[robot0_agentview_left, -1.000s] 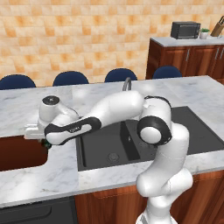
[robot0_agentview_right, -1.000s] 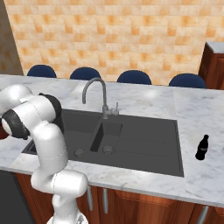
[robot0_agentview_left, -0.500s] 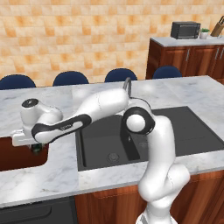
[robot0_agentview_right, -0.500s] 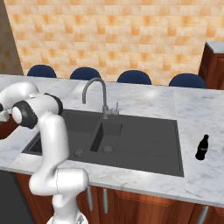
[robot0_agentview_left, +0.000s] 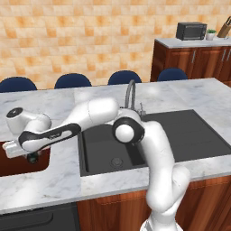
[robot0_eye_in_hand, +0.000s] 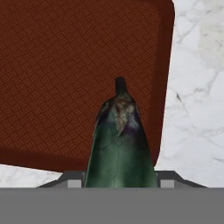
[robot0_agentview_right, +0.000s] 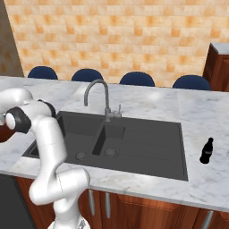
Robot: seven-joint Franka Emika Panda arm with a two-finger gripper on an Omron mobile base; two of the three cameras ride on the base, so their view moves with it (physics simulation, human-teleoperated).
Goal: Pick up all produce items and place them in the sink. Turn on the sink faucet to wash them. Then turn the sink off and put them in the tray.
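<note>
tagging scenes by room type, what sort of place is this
A rendered home kitchen, apparently: a marble island counter with a black double-basin sink and gooseneck faucet, blue chairs behind it, and a microwave on wooden cabinets.

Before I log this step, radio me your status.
Gripper shut on vegetable, over tray. Vegetable not yet set down. Nothing in the way.
</note>
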